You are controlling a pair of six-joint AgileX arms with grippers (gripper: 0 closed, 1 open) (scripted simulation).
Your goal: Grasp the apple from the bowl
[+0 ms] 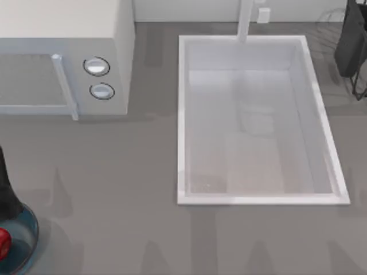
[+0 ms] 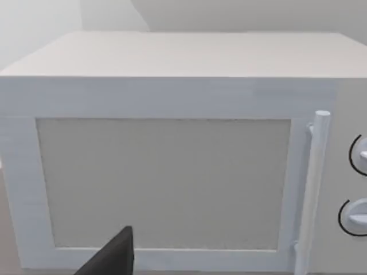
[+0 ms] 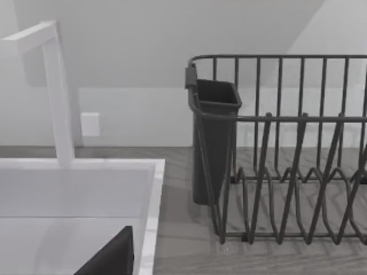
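The apple [image 1: 3,243] is a small red fruit at the top view's left edge, cut off by the frame. It lies in the teal-blue bowl [image 1: 27,229] at the table's front left corner. My left arm [image 1: 6,192] is a dark shape at the left edge, over the bowl's far rim and just beyond the apple. A dark part of my left gripper [image 2: 112,259] shows in the left wrist view, which faces the microwave door. A dark part of my right gripper [image 3: 112,258] shows in the right wrist view, over the sink's rim.
A white microwave [image 1: 63,57] stands at the back left, its door handle [image 2: 312,189] and two knobs facing the front. A white sink [image 1: 258,120] with a tap [image 3: 54,91] is sunk in the middle. A dark dish rack [image 3: 275,154] stands at the back right.
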